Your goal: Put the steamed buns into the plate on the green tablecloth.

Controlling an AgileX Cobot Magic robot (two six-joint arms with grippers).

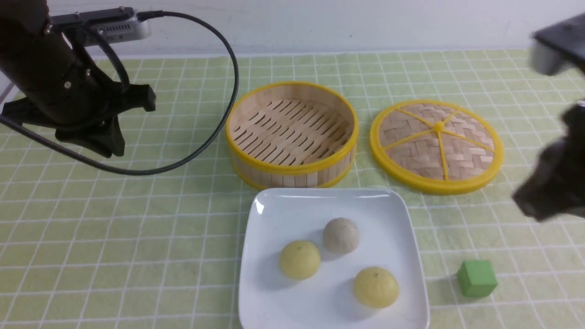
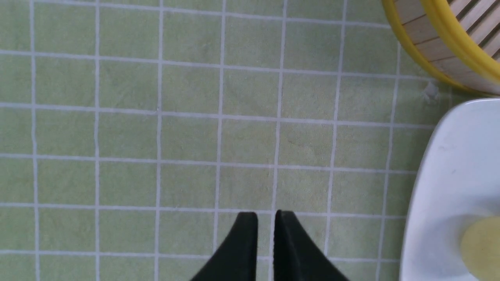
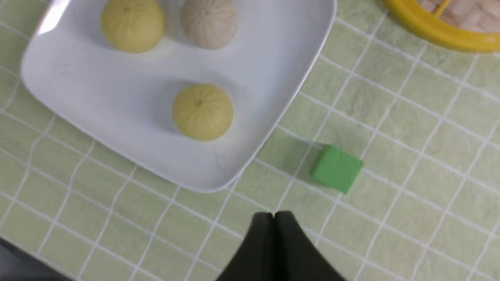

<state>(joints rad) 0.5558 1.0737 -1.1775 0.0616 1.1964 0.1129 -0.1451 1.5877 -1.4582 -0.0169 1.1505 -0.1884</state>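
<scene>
Three buns [image 1: 299,259] on plate [image 1: 292,212], steamer [image 1: 283,176] empty, so the task looks done. Right gripper [image 3: 273,215] pressed together, left gripper [image 2: 266,214] barely parted, both holding nothing.

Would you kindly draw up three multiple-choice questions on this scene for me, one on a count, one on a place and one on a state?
1. How many steamed buns lie on the plate?
A. one
B. two
C. three

2. Where is the green cube?
A. on the plate
B. on the green tablecloth, to the plate's right
C. on top of a bun

3. How does the right gripper stand?
A. wide open
B. shut on a bun
C. shut, holding nothing

Answers:
1. C: two pale yellow buns and one beige-grey bun sit on the plate.
2. B: the cube rests on the cloth, apart from the plate's rim.
3. C: in the right wrist view the tips meet with nothing between them.
</scene>
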